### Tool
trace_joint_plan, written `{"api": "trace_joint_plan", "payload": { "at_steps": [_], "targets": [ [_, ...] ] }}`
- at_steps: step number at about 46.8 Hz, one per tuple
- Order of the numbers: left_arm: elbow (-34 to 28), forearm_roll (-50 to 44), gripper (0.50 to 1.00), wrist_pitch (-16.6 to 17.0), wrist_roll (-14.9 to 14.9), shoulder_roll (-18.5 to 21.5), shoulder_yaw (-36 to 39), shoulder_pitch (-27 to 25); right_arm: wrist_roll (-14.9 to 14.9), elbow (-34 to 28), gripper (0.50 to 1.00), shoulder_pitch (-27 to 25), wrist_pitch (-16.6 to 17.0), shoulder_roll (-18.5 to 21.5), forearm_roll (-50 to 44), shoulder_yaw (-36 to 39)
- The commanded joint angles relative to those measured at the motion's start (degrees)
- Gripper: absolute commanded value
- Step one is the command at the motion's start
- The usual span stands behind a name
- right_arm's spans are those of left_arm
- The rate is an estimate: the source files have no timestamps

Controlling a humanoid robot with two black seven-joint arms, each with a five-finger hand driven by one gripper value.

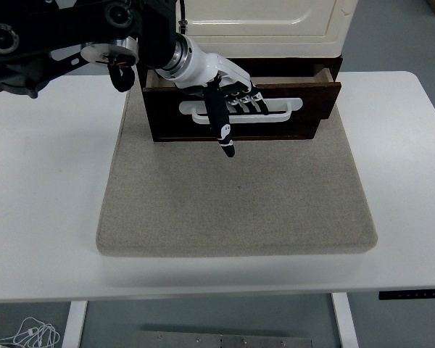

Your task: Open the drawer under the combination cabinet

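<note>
Brown drawer [241, 109] ajar, fingers [248, 100] hooking handle [275, 113]

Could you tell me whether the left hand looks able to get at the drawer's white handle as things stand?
Yes, it seems so: the left hand already has its fingers hooked into the white handle of the drawer, which stands slightly open.

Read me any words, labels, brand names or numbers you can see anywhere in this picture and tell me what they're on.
None can be read.
Control panel on the table's front edge: tiny pale marks, too small to read.
Cream cabinet, dark drawer, white handle, grey mat, left robot hand: no print visible.
</note>
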Motion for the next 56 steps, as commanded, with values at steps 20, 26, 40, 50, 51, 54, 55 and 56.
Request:
{"api": "trace_joint_plan", "payload": {
  "at_steps": [20, 26, 40, 50, 51, 54, 55, 56],
  "targets": [
    [-0.59, -0.08, 1.000, -4.72, 0.12, 1.62, -1.22, -0.64, 0.00, 0.00, 0.926, 0.00, 0.00, 0.00, 0.01, 0.00],
    [-0.86, -0.08, 1.000, -4.98, 0.12, 1.71, -1.23, -0.64, 0.00, 0.00, 0.926, 0.00, 0.00, 0.00, 0.01, 0.00],
    [-0.86, -0.26, 1.000, -5.60, 0.12, 1.62, -1.31, -0.73, 0.00, 0.00, 0.926, 0.00, 0.00, 0.00, 0.01, 0.00],
    [-1.21, -0.35, 1.000, -6.30, 0.12, 1.71, -1.93, -0.73, 0.00, 0.00, 0.926, 0.00, 0.00, 0.00, 0.01, 0.00],
    [-1.21, -0.35, 1.000, -6.30, 0.12, 1.71, -1.93, -0.73, 0.00, 0.00, 0.926, 0.00, 0.00, 0.00, 0.01, 0.00],
    [-1.30, -0.35, 1.000, -6.30, 0.12, 1.71, -2.02, -0.73, 0.00, 0.00, 0.926, 0.00, 0.00, 0.00, 0.01, 0.00],
    [-1.30, -0.35, 1.000, -6.30, 0.12, 1.71, -2.02, -0.73, 0.00, 0.00, 0.926, 0.00, 0.00, 0.00, 0.01, 0.00],
    [-1.30, -0.35, 1.000, -6.30, 0.12, 1.71, -2.02, -0.73, 0.00, 0.00, 0.926, 0.00, 0.00, 0.00, 0.01, 0.00]
  ]
}}
